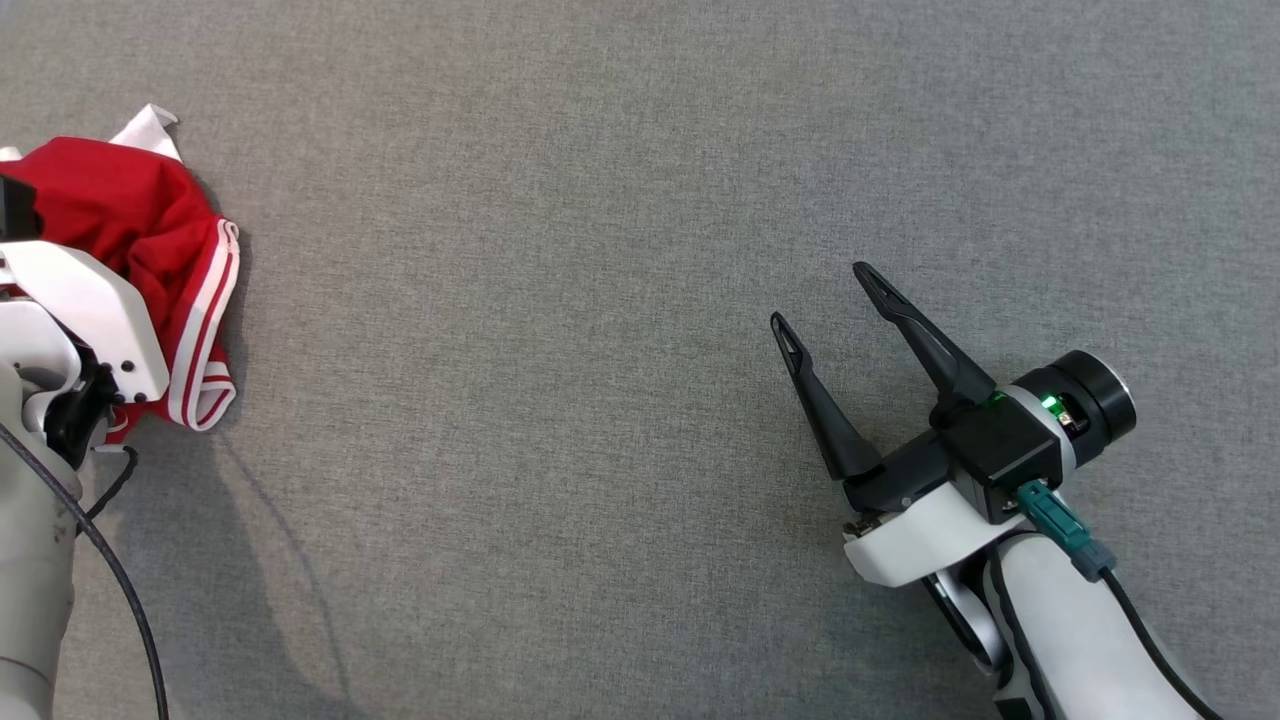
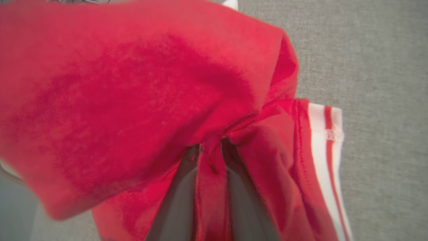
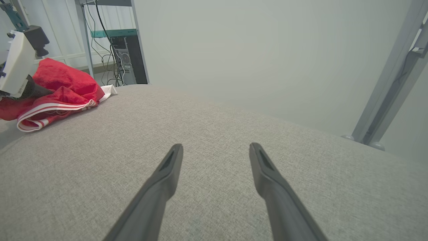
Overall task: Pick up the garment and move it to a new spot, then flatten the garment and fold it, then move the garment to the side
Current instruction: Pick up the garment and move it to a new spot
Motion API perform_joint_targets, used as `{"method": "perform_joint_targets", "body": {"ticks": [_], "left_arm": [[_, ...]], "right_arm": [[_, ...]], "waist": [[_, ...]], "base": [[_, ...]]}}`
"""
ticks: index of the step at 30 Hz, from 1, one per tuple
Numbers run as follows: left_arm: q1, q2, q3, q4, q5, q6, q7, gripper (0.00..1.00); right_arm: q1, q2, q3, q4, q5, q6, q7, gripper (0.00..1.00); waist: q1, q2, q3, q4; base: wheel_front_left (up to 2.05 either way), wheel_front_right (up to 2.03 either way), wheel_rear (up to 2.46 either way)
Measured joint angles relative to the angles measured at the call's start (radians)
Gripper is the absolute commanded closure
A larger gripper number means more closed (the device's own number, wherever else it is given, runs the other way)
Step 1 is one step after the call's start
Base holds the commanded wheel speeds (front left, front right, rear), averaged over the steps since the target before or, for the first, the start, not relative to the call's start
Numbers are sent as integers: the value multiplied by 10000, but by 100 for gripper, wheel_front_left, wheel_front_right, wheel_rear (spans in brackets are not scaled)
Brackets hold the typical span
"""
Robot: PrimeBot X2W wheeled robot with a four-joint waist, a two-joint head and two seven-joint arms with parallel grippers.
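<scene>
1. Garment (image 1: 150, 230), red with white stripes, lies bunched at the head view's left edge on the grey bench (image 1: 600, 400).
2. Left gripper (image 2: 210, 146) pinches a fold of it.
3. Right gripper (image 1: 821, 295) stands wide, lower right.
4. Lift slowly so the fold holds.

The left arm (image 1: 30, 560) reached up the left edge toward the far side, its white wrist (image 1: 90, 310) over the garment (image 1: 150, 220). The left gripper (image 2: 210, 147) had its two dark fingers (image 2: 180, 190) close together, pinching a fold of the cloth between them. The right arm (image 1: 1070, 620) came in from the near right, and the right gripper (image 1: 825, 300) pointed far and left, its fingers spread wide.
</scene>
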Motion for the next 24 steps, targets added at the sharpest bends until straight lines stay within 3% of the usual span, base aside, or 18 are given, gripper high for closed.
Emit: {"method": "perform_joint_targets", "body": {"ticks": [9, 16, 24], "left_arm": [[-25, -58, -293, 297, -176, 2, -788, 100], [-13, 82, -391, -359, -75, 6, -2801, 100], [2, 0, -663, -1705, 71, 8, -4299, 100]], "right_arm": [[4, -2, -199, 322, 2, 0, -150, 0], [160, 165, -433, 583, 65, 0, -332, 0], [452, 242, -905, 708, 109, 0, -462, 0]], "waist": [[0, 0, -477, 61], [0, 0, -1262, 30], [0, 0, -2008, -108]], "base": [[0, 0, 0], [0, 0, 0], [0, 0, 0]]}}
